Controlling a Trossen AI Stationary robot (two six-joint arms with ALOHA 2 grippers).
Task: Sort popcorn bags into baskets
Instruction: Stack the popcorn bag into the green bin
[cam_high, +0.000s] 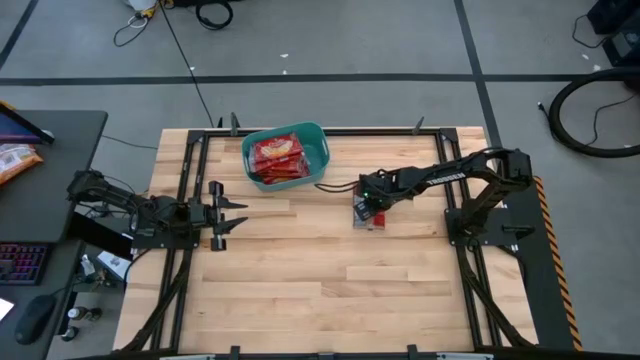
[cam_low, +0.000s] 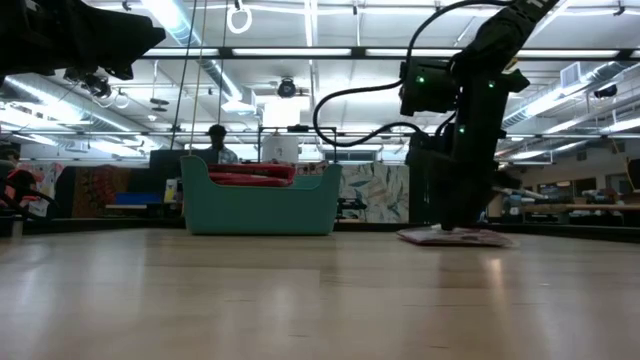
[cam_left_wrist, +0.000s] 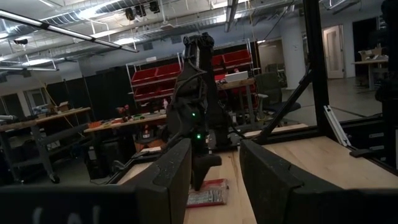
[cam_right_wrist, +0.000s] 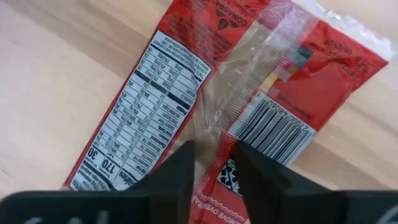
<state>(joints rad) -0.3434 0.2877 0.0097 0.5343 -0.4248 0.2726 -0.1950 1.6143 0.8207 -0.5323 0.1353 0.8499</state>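
Right tool (cam_right_wrist: 214, 165) pointing straight down, narrowly pinching popcorn bag (cam_right_wrist: 236, 87), left tool (cam_high: 222, 216) wide, level.

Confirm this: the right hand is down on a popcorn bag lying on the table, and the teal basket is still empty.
Not empty. The high view shows red popcorn bags already in the teal basket. The rest holds: the right hand is down on a popcorn bag on the table.

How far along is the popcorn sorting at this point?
Nearly done, it seems. Done: several bags already lie in the teal tub. In hand: the right gripper is down on the last loose bag on the table, fingers pinching its centre seam. Left: lifting it into the tub. The left gripper waits open at the left side.
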